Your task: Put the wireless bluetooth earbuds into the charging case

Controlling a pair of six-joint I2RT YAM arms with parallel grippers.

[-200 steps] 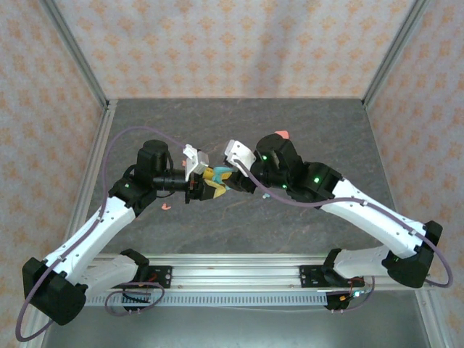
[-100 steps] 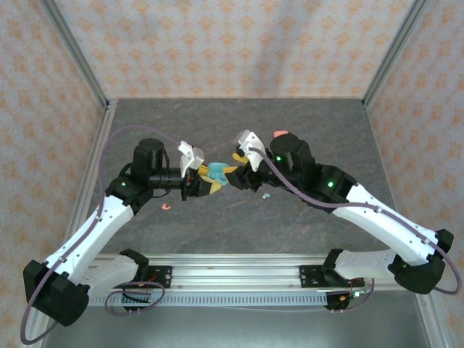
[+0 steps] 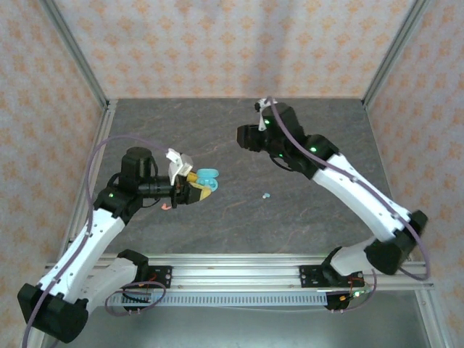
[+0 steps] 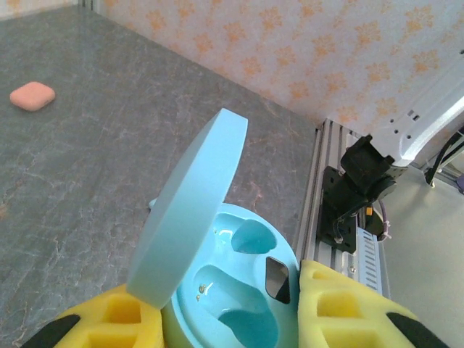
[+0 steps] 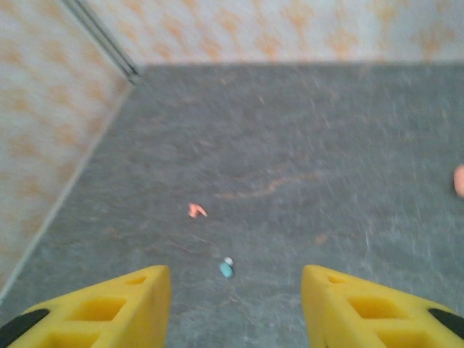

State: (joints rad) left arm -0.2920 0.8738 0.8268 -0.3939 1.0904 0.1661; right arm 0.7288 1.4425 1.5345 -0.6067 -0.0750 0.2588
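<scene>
Case nearest: one teal-blue oval plastic charging case (image 4: 217, 290), lid hinged up, two wells showing, clamped between left gripper (image 4: 228, 312) jaws. Far beyond those jaws, off left, one coral-pink oval case (image 4: 32, 96) on grey table (image 5: 326, 145). Right gripper (image 5: 235, 304) jaws apart. Just ahead between them, one teal-blue plastic earbud (image 5: 226, 270); farther, slightly left, one coral-pink earbud (image 5: 196, 211).

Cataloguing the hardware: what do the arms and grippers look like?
The left arm and right arm have white links, black joints with green lights, and purple cables. The left gripper and right gripper have yellow wedge-shaped fingers with square recesses and black bases.
</scene>
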